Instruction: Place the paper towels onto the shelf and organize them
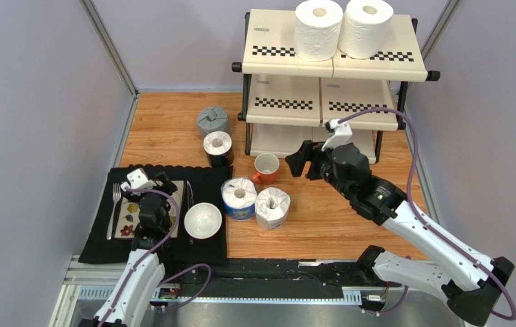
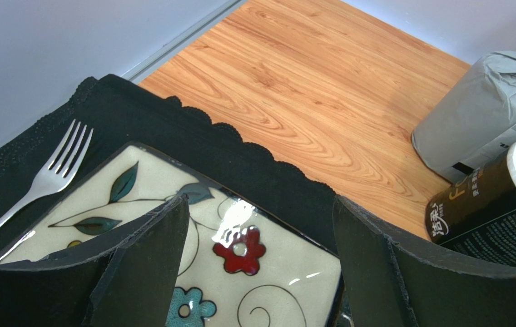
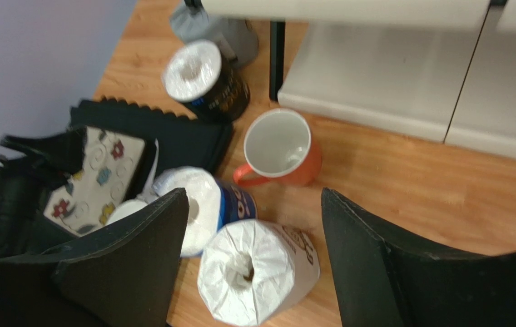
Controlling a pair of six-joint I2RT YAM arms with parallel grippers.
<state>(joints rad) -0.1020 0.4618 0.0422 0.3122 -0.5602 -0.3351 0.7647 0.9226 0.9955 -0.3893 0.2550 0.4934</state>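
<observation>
The shelf (image 1: 267, 34) is carrying two plain white rolls (image 1: 318, 30) side by side and touching on its top tier. The orange mug (image 1: 266, 168) is standing upright, showing a bare white interior, and the white bowl (image 1: 203, 220) is sitting on the black mat (image 1: 104, 238). Four wrapped rolls are standing on the tabletop (image 1: 349, 218): the grey roll (image 1: 212, 121) and the black roll (image 1: 218, 148) left of the shelf, and the blue roll (image 1: 239, 199) touching the clear-white roll (image 1: 272, 208) near the mug. The right end effector (image 1: 299, 162) is hovering with its fingers spread wide, gripping nothing, just right of the mug, with the clear-white roll lying below it. The left end effector (image 1: 162, 184) is hanging wide open over the floral plate (image 2: 240, 272)
</observation>
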